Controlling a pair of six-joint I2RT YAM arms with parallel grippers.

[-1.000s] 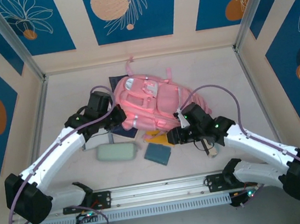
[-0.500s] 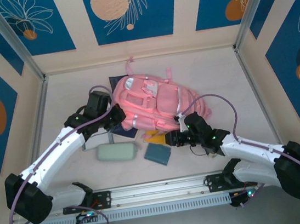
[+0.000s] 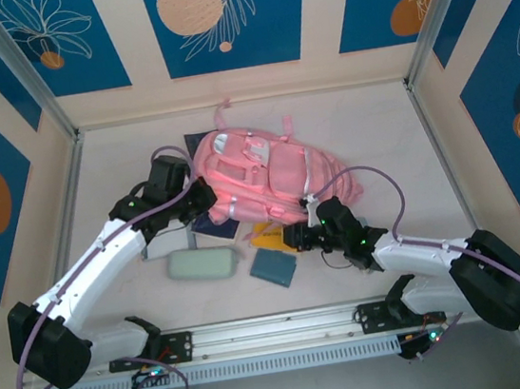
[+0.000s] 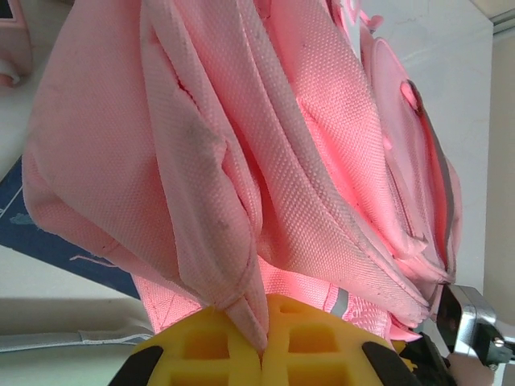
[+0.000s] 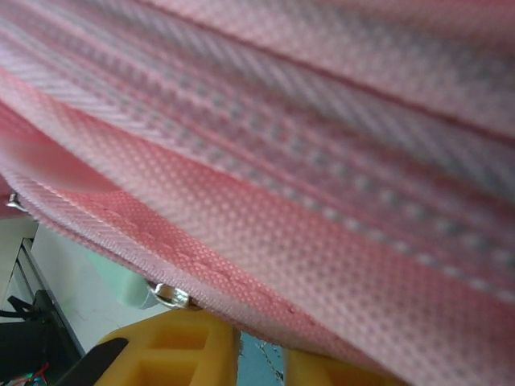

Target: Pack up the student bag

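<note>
On table (image 3: 382, 135), bag (image 3: 260, 177) lies flat. Left fingers (image 4: 205, 326) pinch fabric fold. Right fingers (image 5: 177, 346) have moved in under near hem, grip unclear. Opening the bag likely comes next.

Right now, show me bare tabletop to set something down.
Bare table right of the student bag, up to the right rail, and left of it by the far corner. Crowded nearside: green pouch, blue pad, yellow piece.
</note>
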